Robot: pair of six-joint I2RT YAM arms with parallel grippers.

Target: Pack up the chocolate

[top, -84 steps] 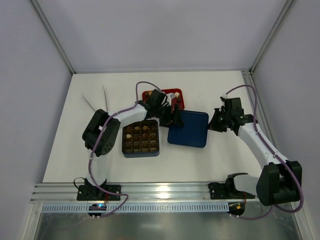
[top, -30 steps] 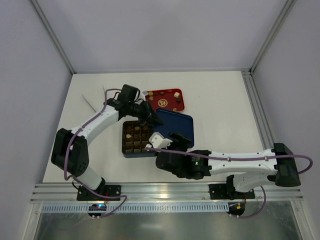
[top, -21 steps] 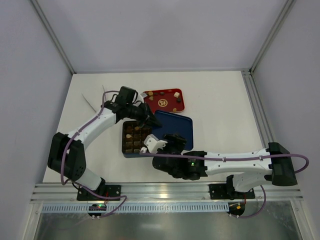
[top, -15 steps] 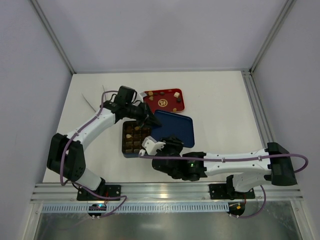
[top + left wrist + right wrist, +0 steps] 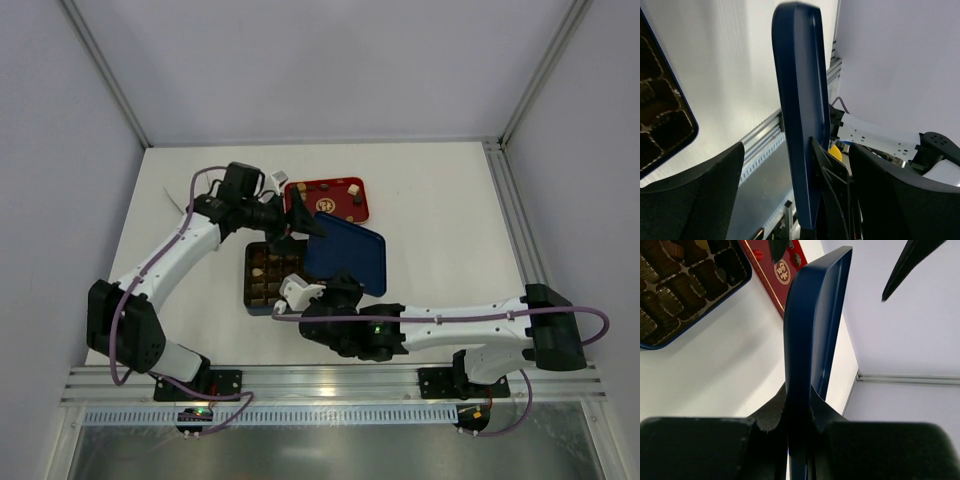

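**Top external view: right gripper (image 5: 335, 290) clamps the navy lid (image 5: 345, 252), left gripper (image 5: 300, 220) open at its far edge**

Seen from above, the flat navy lid sits near the middle of the white desk (image 5: 450, 220), held up at a tilt. It overlaps the right corner of the dark box (image 5: 268, 280) and the near edge of the red tray (image 5: 330, 198). The right arm reaches in from the right along the near side of the desk, and its gripper grasps the lid's near edge.

The right wrist view shows that grip edge-on. Both dark fingers (image 5: 771, 416) press against the two faces of the lid, which rises straight up between them. The two black fingertips (image 5: 910, 262) of the left gripper hang at the lid's far end, one on each side and both clear of it.

In the left wrist view the lid again stands edge-on between that gripper's wide-spread fingers (image 5: 695, 195), with a gap on both sides. The left gripper has hold of nothing.

The chocolate (image 5: 262, 268) is in two places. Brown and tan pieces fill several gridded compartments of the box, just left of the lid. More pieces, among them a cream cube, lie loose on the red tray beyond the lid's far edge. The right wrist view shows dark ridged pieces seated in the box compartments.
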